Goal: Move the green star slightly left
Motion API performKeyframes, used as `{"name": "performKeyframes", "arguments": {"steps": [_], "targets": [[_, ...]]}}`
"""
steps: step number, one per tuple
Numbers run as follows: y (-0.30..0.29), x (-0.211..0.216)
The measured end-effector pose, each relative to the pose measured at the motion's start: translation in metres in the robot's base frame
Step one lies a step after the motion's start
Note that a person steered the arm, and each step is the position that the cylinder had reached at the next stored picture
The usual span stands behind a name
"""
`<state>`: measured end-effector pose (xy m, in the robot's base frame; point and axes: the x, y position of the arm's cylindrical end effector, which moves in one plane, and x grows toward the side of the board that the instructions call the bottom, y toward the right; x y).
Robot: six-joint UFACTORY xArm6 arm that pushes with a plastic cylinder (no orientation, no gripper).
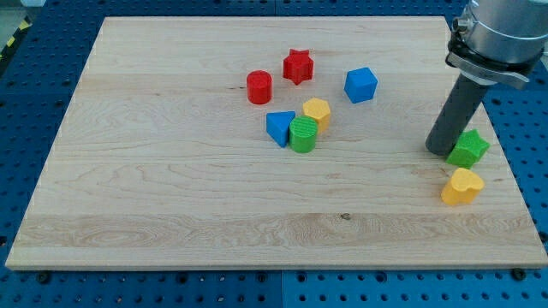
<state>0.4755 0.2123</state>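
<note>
1. At the board's right edge, my tip (440, 151) rests on the wood, touching the green star's (468, 148) left side.
2. I have no jaws, only the bare rod.
3. Just nearer than the star lies a yellow heart (461, 186).
4. Mid-board, a green cylinder (302, 135) touches a blue triangle (279, 127) and a yellow block (317, 112).
5. Farther off sit a red cylinder (259, 87), a red star (298, 66) and a blue cube (360, 85).

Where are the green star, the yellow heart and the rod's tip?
green star (470, 149), camera view, middle of its top face
yellow heart (462, 186), camera view, its top face
my tip (439, 151), camera view, rod's lower end
</note>
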Motion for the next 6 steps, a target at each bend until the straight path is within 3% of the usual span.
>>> {"name": "performKeyframes", "arguments": {"steps": [1,2,4,6], "targets": [[0.0,-0.057],[0.044,-0.062],[0.062,-0.003],[0.044,-0.008]]}}
